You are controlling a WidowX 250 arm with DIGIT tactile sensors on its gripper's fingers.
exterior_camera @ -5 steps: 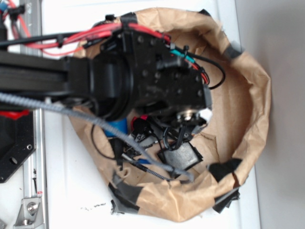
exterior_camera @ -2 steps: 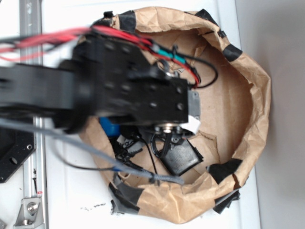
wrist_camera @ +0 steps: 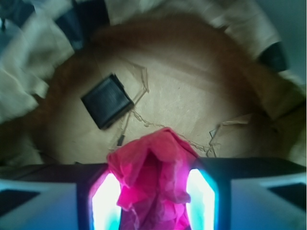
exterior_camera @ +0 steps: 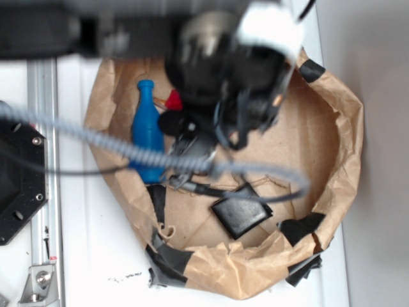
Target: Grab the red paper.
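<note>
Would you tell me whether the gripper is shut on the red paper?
Shut: the gripper pinches the red paper between both fingers.

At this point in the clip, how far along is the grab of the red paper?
Largely done, it seems. In the wrist view the red paper sits pinched between the two fingers of the claw, well above the brown paper lining and the black square box. The exterior view shows the arm blurred, with the blue bottle left in the lining. What remains: keeping the hold.
</note>
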